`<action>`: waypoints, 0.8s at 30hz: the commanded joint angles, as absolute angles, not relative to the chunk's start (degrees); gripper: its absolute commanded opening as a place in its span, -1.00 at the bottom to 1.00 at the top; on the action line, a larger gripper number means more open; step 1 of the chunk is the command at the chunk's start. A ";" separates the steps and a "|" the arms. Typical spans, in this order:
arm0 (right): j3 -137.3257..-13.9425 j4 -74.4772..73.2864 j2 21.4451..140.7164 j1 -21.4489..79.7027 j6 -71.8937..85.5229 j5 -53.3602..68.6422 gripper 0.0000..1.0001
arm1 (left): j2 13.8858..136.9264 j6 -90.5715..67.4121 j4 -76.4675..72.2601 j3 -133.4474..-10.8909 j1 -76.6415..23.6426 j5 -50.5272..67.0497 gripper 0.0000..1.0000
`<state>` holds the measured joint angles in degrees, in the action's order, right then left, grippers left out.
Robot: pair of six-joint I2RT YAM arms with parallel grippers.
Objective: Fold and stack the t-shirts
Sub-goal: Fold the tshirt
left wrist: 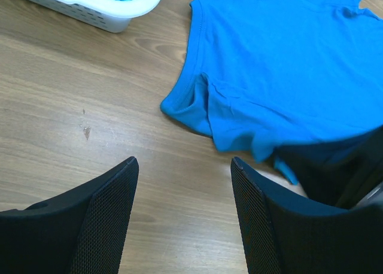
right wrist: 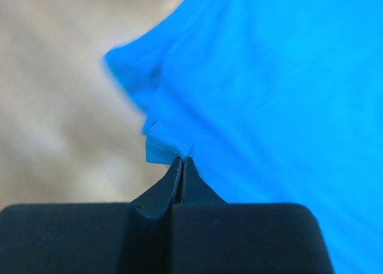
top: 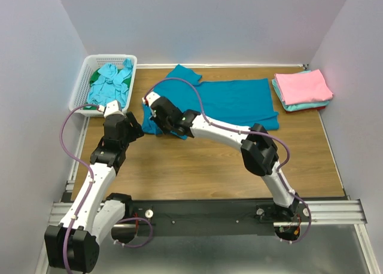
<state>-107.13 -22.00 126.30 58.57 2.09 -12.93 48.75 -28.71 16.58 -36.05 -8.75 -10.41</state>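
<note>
The deep teal-blue t-shirt (top: 233, 100) lies spread flat on the wooden table, neck toward the left. My right gripper (top: 154, 128) reaches across to its near left corner. In the right wrist view that gripper (right wrist: 182, 160) is shut, pinching a stitched hem edge of the t-shirt (right wrist: 269, 76). My left gripper (top: 133, 130) hovers just left of it. It is open (left wrist: 184, 161) over bare wood with nothing between its fingers, and the shirt's (left wrist: 287, 64) near sleeve lies just ahead of them. The right arm's dark body shows at the lower right of the left wrist view.
A white slotted basket (top: 81, 88) at the back left holds crumpled turquoise and green shirts; its rim (left wrist: 90, 8) shows at the top left of the left wrist view. A folded stack topped by a pink shirt (top: 302, 87) sits at the back right.
</note>
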 commanded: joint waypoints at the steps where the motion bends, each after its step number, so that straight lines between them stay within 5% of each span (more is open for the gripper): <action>1: -112.92 -21.71 131.29 54.59 0.53 -18.54 -0.99 | 49.13 -27.69 15.03 -35.51 -9.05 -9.58 0.41; 13: -132.70 -19.69 143.96 47.81 -6.23 -21.97 -0.99 | 51.76 -26.81 14.06 -35.07 -9.05 -7.82 0.41; 24: -134.91 -12.23 147.22 46.93 -10.37 -21.27 -0.95 | 56.95 -25.75 12.75 -35.42 -9.05 -5.28 0.41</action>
